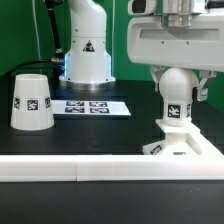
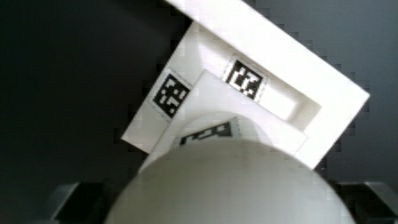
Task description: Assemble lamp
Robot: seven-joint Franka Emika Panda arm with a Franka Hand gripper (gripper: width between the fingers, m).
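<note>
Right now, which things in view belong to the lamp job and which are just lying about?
Job: shade; bulb, held in the pincer; base under it.
Lying about: marker board; white bars.

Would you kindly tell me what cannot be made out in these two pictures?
- Neck seating in the base: in the wrist view the bulb hides it.
- Base's near edge: in the exterior view the white bar covers it.
</note>
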